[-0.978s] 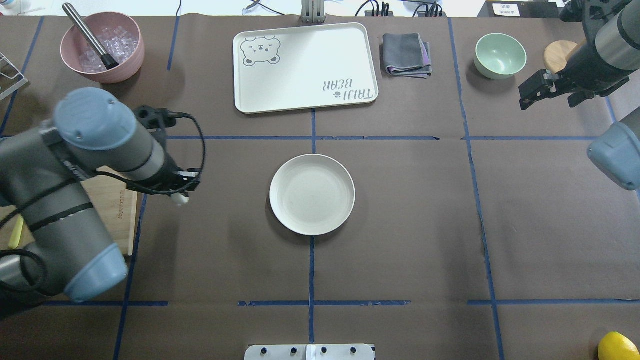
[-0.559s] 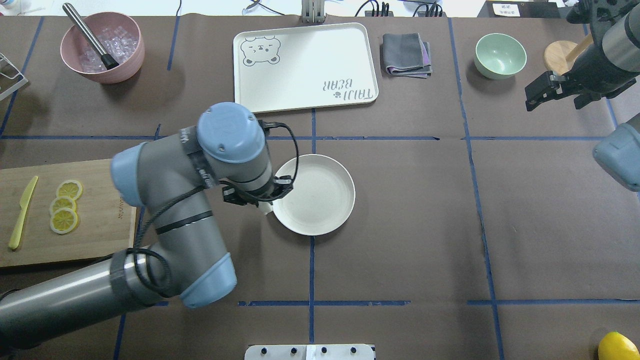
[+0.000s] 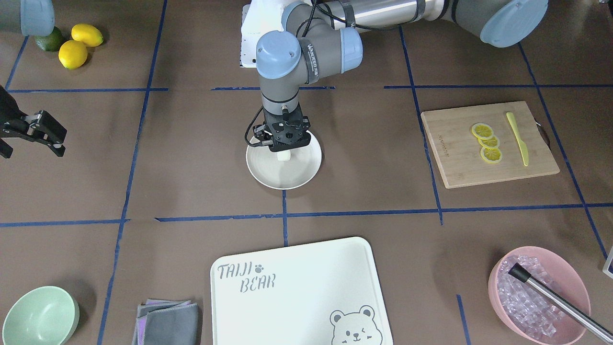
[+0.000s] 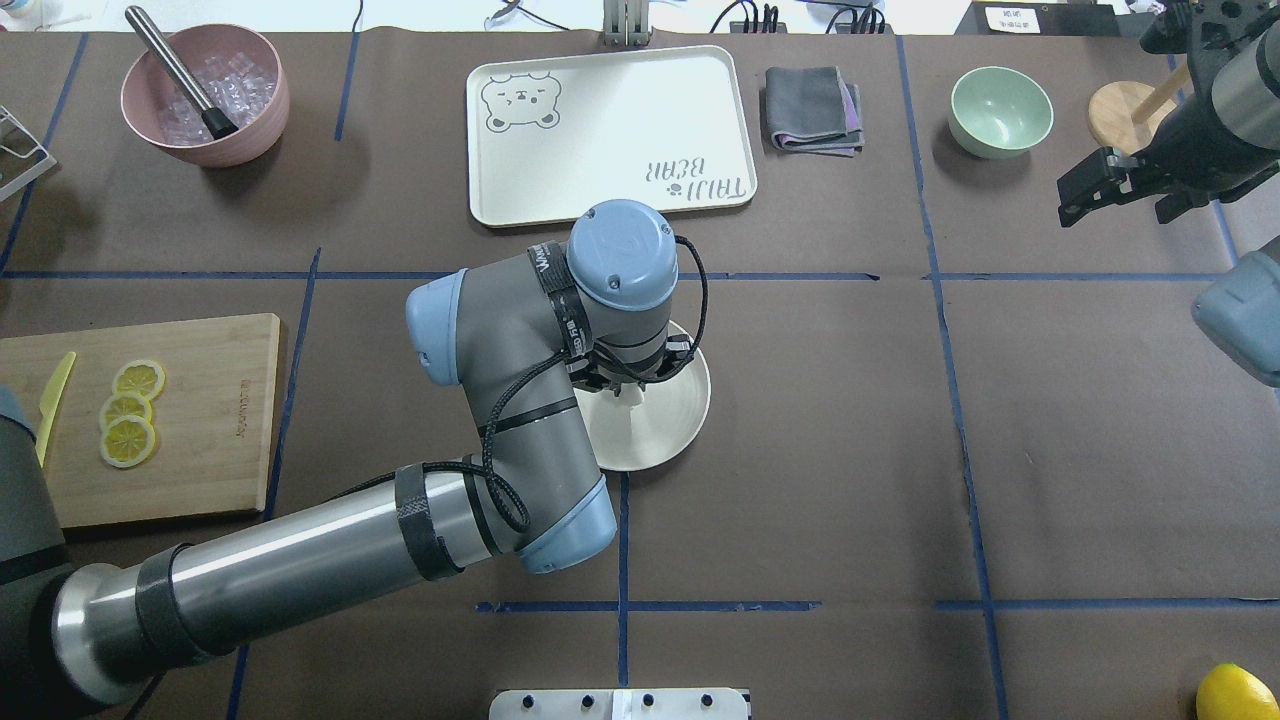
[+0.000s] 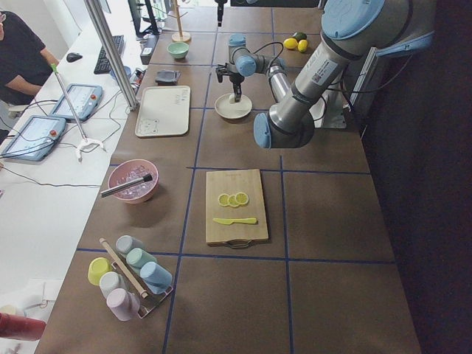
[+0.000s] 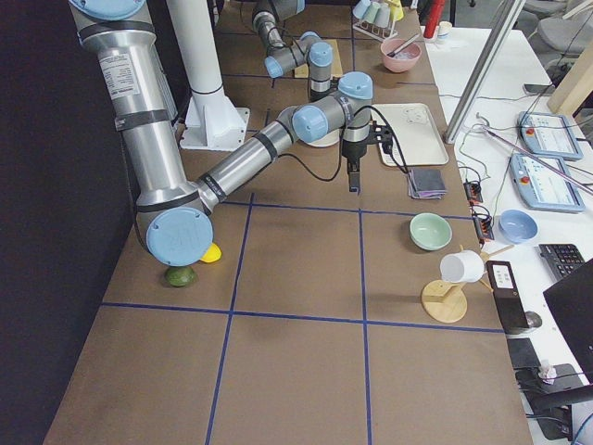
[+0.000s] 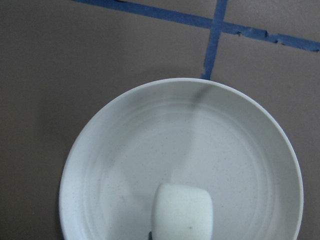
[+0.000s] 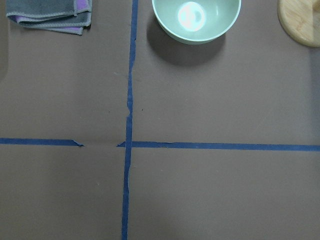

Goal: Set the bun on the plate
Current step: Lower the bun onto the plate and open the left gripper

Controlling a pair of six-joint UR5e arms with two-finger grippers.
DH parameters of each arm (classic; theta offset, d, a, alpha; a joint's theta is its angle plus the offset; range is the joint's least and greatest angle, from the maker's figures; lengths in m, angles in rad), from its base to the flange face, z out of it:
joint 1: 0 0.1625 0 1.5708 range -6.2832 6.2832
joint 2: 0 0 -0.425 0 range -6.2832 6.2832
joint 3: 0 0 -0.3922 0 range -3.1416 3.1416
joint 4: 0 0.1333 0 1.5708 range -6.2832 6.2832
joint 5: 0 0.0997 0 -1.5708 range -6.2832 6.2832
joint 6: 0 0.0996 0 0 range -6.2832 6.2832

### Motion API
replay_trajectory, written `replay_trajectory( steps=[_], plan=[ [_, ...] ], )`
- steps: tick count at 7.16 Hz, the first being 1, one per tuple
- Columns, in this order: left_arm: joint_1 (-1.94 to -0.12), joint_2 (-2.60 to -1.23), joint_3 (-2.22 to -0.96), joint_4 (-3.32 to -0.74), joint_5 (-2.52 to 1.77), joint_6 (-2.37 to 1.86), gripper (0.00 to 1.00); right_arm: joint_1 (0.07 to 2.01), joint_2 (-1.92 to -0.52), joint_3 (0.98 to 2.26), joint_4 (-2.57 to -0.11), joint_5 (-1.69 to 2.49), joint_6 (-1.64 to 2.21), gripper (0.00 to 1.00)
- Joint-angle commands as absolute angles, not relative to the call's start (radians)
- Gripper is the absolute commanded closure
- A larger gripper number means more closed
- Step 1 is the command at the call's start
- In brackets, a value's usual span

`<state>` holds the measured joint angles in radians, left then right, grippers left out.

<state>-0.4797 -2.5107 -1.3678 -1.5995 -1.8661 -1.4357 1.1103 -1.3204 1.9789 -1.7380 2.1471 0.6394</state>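
The bun [image 3: 283, 156] is a small white lump, and my left gripper [image 3: 283, 150] is shut on it, pointing straight down. It hangs low over the cream-white plate [image 3: 262, 173], about at its middle. In the left wrist view the bun [image 7: 182, 212] fills the bottom centre, with the plate [image 7: 125, 102] spread beneath it. Whether the bun touches the plate I cannot tell. From overhead, the left wrist covers the bun and part of the plate [image 4: 670, 430]. My right gripper [image 4: 1085, 192] hovers open and empty far off, near the green bowl.
A wooden cutting board [image 4: 215, 440] carries lemon slices [image 4: 128, 412] and a yellow knife. At the back are a bear tray [image 4: 610, 130], a folded cloth [image 4: 812, 110], a green bowl [image 4: 1000, 110] and a pink bowl of ice [image 4: 205, 95]. A lemon [image 4: 1235, 692] lies front right.
My left arm has swung from beside the cutting board rightward to over the plate, carrying the bun. The right gripper has drifted slightly further right.
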Motion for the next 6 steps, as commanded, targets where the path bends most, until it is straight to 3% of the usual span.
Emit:
replay_trajectory(
  steps=[1, 4, 6],
  plan=[
    [-0.477, -2.511, -1.330, -1.646, -1.859, -1.436, 0.67, 1.115, -1.321, 1.979, -1.738, 2.148, 0.638, 0.00],
    [-0.477, -2.508, -1.330, -1.644, -1.859, -1.408, 0.22, 1.118, -1.321, 1.980, -1.738, 2.148, 0.638, 0.00],
    [-0.482, -2.508, -1.357, -1.631, -1.861, -1.408, 0.00, 1.120, -1.322, 1.980, -1.738, 2.148, 0.638, 0.00]
  ],
)
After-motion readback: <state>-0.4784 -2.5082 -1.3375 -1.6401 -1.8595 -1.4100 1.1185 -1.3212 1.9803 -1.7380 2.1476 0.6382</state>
